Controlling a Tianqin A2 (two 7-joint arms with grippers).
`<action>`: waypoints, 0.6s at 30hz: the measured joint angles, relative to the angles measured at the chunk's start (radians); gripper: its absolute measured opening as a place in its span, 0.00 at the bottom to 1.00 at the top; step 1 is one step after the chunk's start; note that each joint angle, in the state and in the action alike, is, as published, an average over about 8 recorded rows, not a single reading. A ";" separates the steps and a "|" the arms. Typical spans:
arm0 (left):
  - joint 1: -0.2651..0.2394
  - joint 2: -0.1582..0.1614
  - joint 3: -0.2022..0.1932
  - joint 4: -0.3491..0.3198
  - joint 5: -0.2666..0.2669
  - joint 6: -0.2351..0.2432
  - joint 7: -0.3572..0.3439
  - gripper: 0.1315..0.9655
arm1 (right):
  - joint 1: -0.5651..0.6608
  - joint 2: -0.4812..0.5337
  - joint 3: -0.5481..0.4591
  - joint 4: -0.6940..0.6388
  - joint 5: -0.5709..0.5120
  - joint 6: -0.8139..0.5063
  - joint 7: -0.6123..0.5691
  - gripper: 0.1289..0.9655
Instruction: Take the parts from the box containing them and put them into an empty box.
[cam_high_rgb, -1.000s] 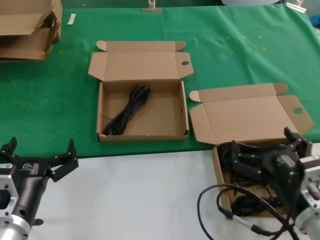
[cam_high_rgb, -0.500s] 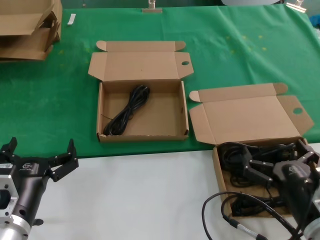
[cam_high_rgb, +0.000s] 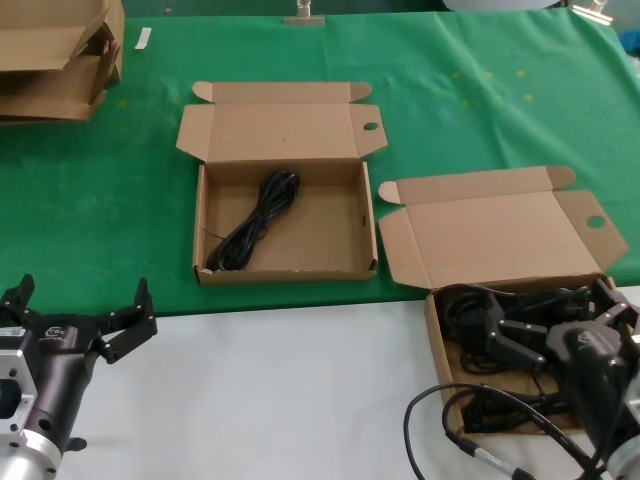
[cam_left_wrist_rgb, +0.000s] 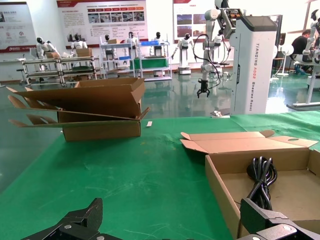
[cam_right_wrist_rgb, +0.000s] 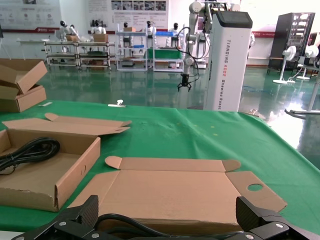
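Head view shows the right pincer (cam_high_rgb: 555, 322) at the lower right of the frame, held above the near box (cam_high_rgb: 500, 240), a shallow brown mailer whose hinged lid lies folded back onto the green cloth (cam_high_rgb: 480, 90). Its black fingers (cam_high_rgb: 500, 335) are spread wide above the tangled black cables (cam_high_rgb: 460, 310) that fill this tray, and they do not appear closed on any of them; whether a pad touches a strand cannot be told. A thicker grey-tipped cable (cam_high_rgb: 450, 420) of the robot loops over the white surface (cam_high_rgb: 270, 390) just in front of that box. Toward the centre of the frame, well apart from the near box, sits the second mailer box (cam_high_rgb: 285, 215), lid open toward the top of the frame, with one looped black cable bundle (cam_high_rgb: 255, 225) lying diagonally across its floor. The left pincer (cam_high_rgb: 80, 315) hovers at the lower left over the white surface, fingers wide apart and holding nothing. A stack of open cardboard (cam_high_rgb: 55, 55) boxes rests in the upper left corner. In the right wrist view both finger tips (cam_right_wrist_rgb: 75, 216) frame the folded-back lid of the near box, with a strand of black cable curving between them.
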 joint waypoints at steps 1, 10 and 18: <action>0.000 0.000 0.000 0.000 0.000 0.000 0.000 1.00 | 0.000 0.000 0.000 0.000 0.000 0.000 0.000 1.00; 0.000 0.000 0.000 0.000 0.000 0.000 0.000 1.00 | 0.000 0.000 0.000 0.000 0.000 0.000 0.000 1.00; 0.000 0.000 0.000 0.000 0.000 0.000 0.000 1.00 | 0.000 0.000 0.000 0.000 0.000 0.000 0.000 1.00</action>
